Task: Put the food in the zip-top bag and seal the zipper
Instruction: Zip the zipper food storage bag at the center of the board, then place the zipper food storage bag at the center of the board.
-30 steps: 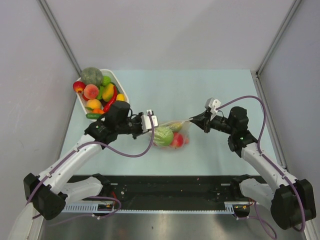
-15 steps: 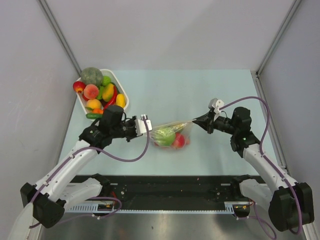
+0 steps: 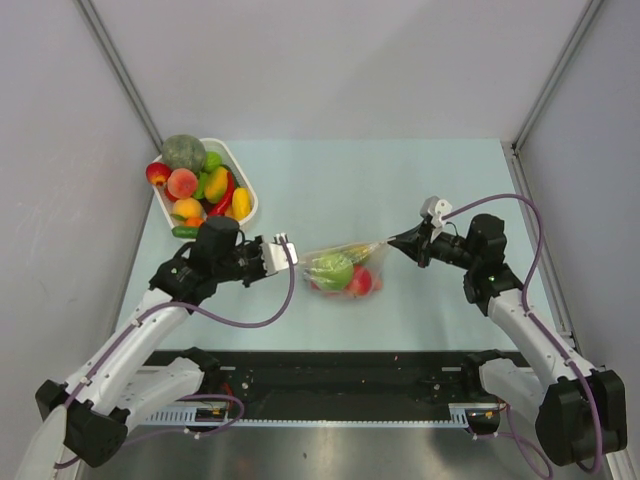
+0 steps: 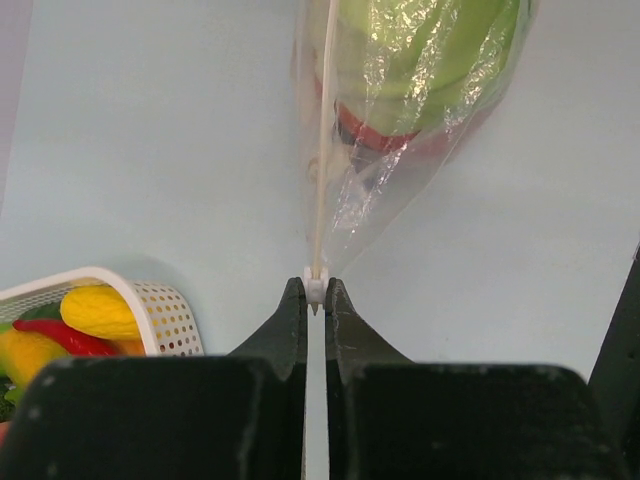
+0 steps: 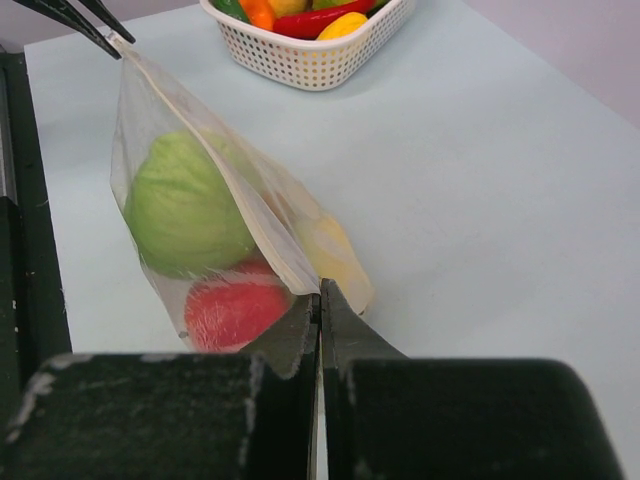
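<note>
The zip-top bag (image 3: 343,268) is stretched taut between both pincers, with a green round fruit (image 5: 185,210) and a red piece (image 5: 230,308) inside. The left gripper (image 4: 316,291) is clamped tight on one end of the zipper (image 4: 324,150), the right gripper (image 5: 320,297) on the other. A white basket (image 3: 249,203) sits beyond the left gripper, to its left.

L arm (image 3: 140,325) & R arm (image 3: 525,320) stretched inward, wrists approx level, both jaws pinched tight, tips facing.

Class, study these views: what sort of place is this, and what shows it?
Most likely a robot test bench in a lab, not a kitchen: a left arm and right arm bolted at the edge of a pale-blue table, plain grey walls boxing it in, and toy food in a white basket.
</note>
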### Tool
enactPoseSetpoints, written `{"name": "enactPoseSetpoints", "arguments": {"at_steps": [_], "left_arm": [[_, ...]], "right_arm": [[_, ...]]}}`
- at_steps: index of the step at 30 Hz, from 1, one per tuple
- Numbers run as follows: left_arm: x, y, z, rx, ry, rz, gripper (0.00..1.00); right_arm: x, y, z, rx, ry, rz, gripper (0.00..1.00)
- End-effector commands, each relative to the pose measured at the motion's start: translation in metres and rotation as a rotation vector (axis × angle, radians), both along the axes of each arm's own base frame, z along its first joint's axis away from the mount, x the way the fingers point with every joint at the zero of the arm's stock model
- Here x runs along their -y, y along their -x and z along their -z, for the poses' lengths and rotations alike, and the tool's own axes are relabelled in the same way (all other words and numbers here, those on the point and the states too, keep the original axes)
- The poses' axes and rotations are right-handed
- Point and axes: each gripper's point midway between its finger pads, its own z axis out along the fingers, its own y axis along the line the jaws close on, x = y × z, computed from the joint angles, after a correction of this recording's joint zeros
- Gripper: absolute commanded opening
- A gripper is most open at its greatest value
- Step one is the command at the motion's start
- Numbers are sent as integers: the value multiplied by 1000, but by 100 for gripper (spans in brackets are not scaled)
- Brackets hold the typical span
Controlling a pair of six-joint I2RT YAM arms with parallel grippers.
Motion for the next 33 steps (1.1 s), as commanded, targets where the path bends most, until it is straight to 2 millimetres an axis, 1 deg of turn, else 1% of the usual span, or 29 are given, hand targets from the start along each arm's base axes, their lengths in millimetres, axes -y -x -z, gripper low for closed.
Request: {"name": "enactPoseSetpoints", "arguments": {"at_steps": [1, 2, 3, 4, 6, 7, 8, 9, 10, 11, 12, 14, 16, 17, 18, 20, 21, 22, 23, 24, 25, 26, 27, 28, 29, 30, 31, 32, 33], "left_arm": [[-19, 3, -4, 0, -47, -52, 0], [-16, 4, -9, 0, -28, -42, 0], [-12, 7, -15, -11, -6, -35, 0], [-7, 9, -29, -5, 30, -15, 0], [-2, 12, -42, -12, 70, -9, 0], [2, 14, -53, -9, 94, 4, 0], [2, 15, -59, -8, 106, 1, 0], [4, 16, -68, -8, 127, 1, 0], [4, 18, -71, -12, 134, 3, 0], [5, 24, -70, -41, 133, 15, 0], [6, 27, -76, -44, 139, 21, 0], [5, 31, -74, -74, 132, 23, 0], [6, 26, -68, -97, 118, 11, 0], [6, 22, -63, -106, 108, -4, 0], [9, 14, -58, -113, 107, -11, 0], [14, 2, -51, -136, 119, -47, 1], [20, -11, -42, -148, 113, -63, 1], [22, -17, -37, -164, 110, -75, 2], [24, -24, -31, -185, 114, -101, 2], [29, -38, -30, -174, 121, -123, 3], [32, -50, -14, -216, 100, -150, 4], [36, -57, -8, -245, 103, -173, 5], [40, -67, -10, -240, 111, -183, 5], [45, -83, 0, -251, 103, -210, 6], [48, -91, 0, -257, 118, -230, 7], [51, -101, -6, -242, 134, -240, 8], [53, -111, -6, -228, 143, -250, 10], [56, -119, 2, -245, 138, -262, 12], [59, -126, -3, -235, 147, -263, 15]], "right_arm": [[9, -8, -35, 112, -10, 47, 0], [5, -3, -34, 94, -7, 25, 0], [2, 0, -44, 107, -10, 13, 0], [1, 4, -47, 109, -11, 4, 0], [-6, 18, -55, 112, -13, -27, 0], [-9, 24, -64, 126, -17, -34, 0], [-9, 30, -65, 102, -12, -28, 0], [-14, 38, -68, 92, -13, -46, 0], [-14, 43, -75, 81, -15, -44, 0], [-13, 47, -69, 24, -7, -31, 0], [-14, 53, -72, -14, -23, -29, 0], [-14, 58, -69, -105, -32, -10, 0], [-14, 57, -52, -218, -21, 14, 0], [-14, 56, -45, -246, -13, 20, 0], [-15, 50, -34, -288, -5, 34, 0], [-14, 38, -21, -315, 13, 63, 0], [-14, 31, -12, -337, 25, 76, 0], [-14, 18, 0, -361, 37, 101, 0], [-9, 7, 9, -383, 40, 133, 0], [-6, -3, 14, -398, 37, 156, 0], [-5, -18, 26, -428, 36, 180, 0], [2, -30, 32, -438, 38, 218, 0], [6, -40, 35, -439, 43, 243, 0], [9, -55, 48, -465, 55, 269, 0], [12, -63, 52, -476, 55, 284, 0], [16, -71, 57, -485, 55, 297, 0], [16, -81, 51, -473, 50, 301, 0], [17, -89, 62, -510, 52, 309, 1], [18, -95, 61, -512, 46, 310, 3]]}}
